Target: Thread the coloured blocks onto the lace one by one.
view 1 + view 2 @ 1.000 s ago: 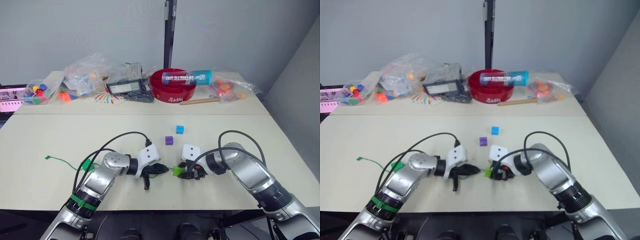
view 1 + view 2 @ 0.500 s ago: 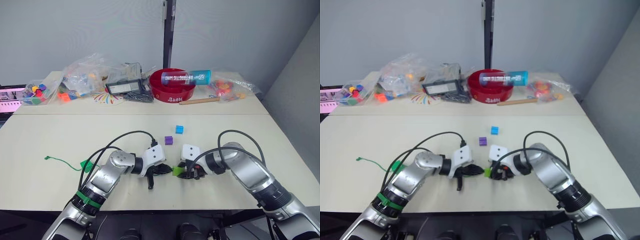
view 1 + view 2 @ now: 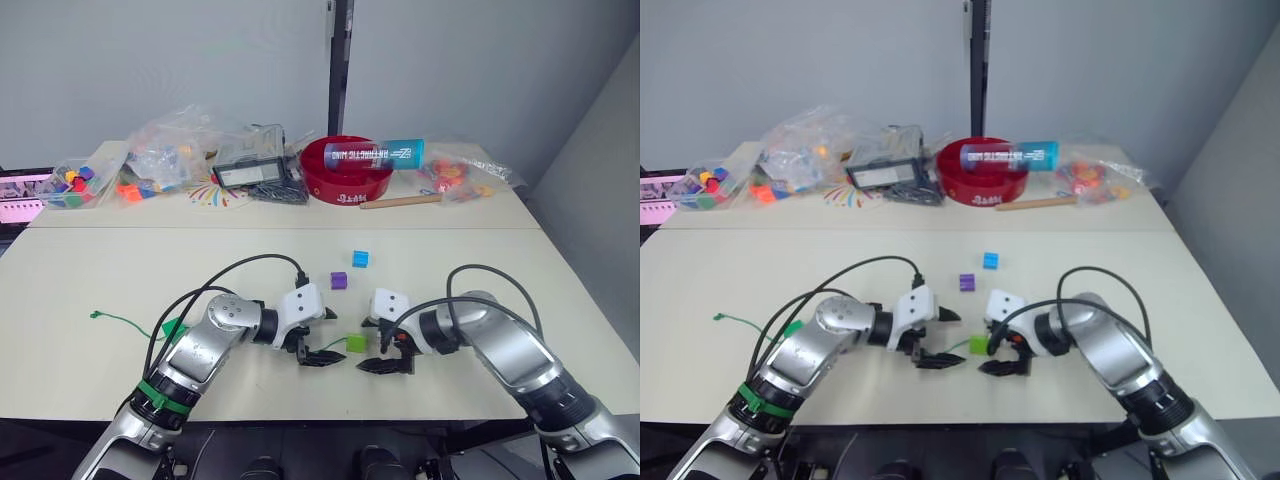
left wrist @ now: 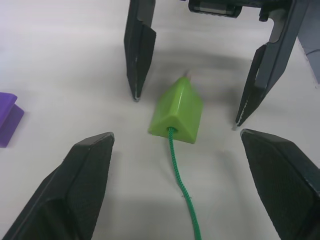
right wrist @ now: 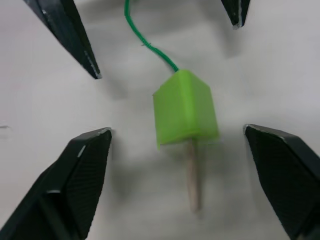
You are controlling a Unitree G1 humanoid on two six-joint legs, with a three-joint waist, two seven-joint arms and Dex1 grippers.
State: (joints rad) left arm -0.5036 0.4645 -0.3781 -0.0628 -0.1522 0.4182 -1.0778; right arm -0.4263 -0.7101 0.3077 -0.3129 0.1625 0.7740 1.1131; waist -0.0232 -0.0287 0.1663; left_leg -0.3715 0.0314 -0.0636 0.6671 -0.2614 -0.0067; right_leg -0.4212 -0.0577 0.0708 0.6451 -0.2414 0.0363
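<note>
While both sets of black fingers stand spread apart, grasping nothing, the small lime green plastic block (image 4: 177, 112) lies on the cream table (image 3: 120, 270) between the left gripper (image 3: 318, 336) and the right gripper (image 3: 390, 352). The thin green lace (image 4: 183, 187) enters its hole; the pale tan tip (image 5: 193, 177) protrudes opposite. A purple cube (image 3: 338, 281) and a cyan-blue cube (image 3: 359, 259) sit nearby.

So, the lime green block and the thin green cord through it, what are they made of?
The lime green block looks like smooth moulded plastic: glossy faces, rounded edges. The thin green cord seems twisted fibre, its surface ribbed. Its stiff pale tan tip may be wood or plastic; unclear.
</note>
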